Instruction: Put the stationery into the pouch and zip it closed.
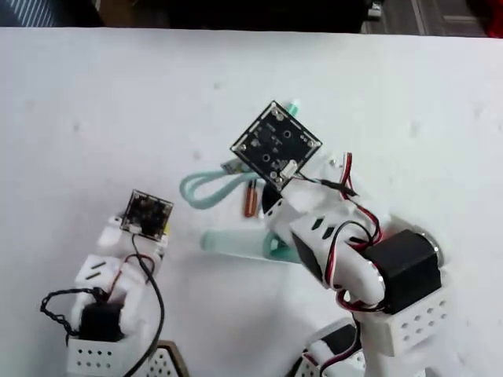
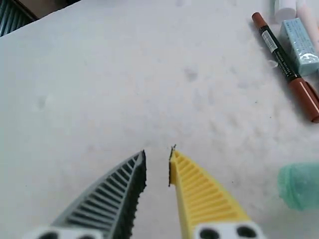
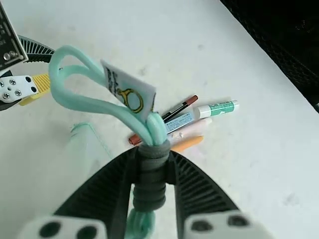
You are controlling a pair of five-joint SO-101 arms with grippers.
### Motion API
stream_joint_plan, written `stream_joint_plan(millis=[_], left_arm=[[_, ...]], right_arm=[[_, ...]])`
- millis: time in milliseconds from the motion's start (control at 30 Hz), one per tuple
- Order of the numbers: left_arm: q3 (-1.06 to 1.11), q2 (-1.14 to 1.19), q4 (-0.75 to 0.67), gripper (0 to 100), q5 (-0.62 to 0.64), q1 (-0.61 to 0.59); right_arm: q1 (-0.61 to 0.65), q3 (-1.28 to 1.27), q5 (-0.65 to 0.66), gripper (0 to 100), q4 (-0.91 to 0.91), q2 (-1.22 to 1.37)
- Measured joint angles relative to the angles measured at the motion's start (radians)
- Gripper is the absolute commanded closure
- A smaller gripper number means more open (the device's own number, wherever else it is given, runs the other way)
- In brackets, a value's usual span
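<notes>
Right gripper (image 3: pixel 151 155): black jaws clenched on the grey binding of the pouch's strap.
Grey binding (image 3: pixel 149 179): pinched squarely between the jaws, wound around the cord, with mint cord showing behind it nearer the wrist.
Strap loop (image 3: pixel 54 82): a mint-green cord rising out of the clamp past the fingertips and curving round into a wide loop.
Tag (image 3: pixel 130 92): a white card with a yellow print, hanging on the cord just beyond the fingertips.
Pouch (image 1: pixel 232 242): translucent mint, flat on the table under the right arm's wrist, between the two arms.
Stationery: a cluster on the table just past the right gripper's tips, outside the pouch. It is a brown pen (image 3: pixel 180 106), a blue-labelled stick (image 3: pixel 182 121), an orange pen (image 3: pixel 187 144) and, farthest out, a green-and-white marker (image 3: pixel 217 108).
Left gripper (image 2: pixel 157 152): grey and yellow fingers parted by a narrow gap, nothing between them, tips low over bare table (image 1: pixel 94 102).
Mint shape (image 2: pixel 299 186): blurred, off the yellow finger's side and apart from it; which part of the pouch it is cannot be told.
From the left gripper: the brown pen and blue-labelled stick lie well beyond its tips.
</notes>
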State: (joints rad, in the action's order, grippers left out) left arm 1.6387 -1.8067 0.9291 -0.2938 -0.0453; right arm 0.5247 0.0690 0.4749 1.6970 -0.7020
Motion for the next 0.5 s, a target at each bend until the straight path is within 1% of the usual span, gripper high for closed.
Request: stream_joint_plan(millis=[67, 200, 267, 333, 433, 500], left_arm=[[0.0, 0.0, 0.0, 89, 0.0, 0.0], [0.0, 0.0, 0.0, 89, 0.0, 0.0], [0.0, 0.0, 0.0, 89, 0.0, 0.0], [0.0, 0.0, 0.0, 88, 0.0, 0.0], [-0.002, 0.0, 0.005, 83, -0.003, 0.0], [-0.048, 0.002, 0.064, 82, -0.025, 0.002]], right_arm=[[0.0, 0.0, 0.008, 98.1, 0.0, 0.0], [0.0, 0.006, 0.146, 98.1, -0.009, -0.006], [-0.002, 0.025, 0.193, 98.1, -0.032, -0.015], [-0.005, 0.057, 0.207, 98.1, -0.069, -0.048], [-0.002, 0.107, 0.218, 98.1, -0.149, -0.12], [-0.002, 0.118, 0.235, 98.1, -0.178, -0.161]])
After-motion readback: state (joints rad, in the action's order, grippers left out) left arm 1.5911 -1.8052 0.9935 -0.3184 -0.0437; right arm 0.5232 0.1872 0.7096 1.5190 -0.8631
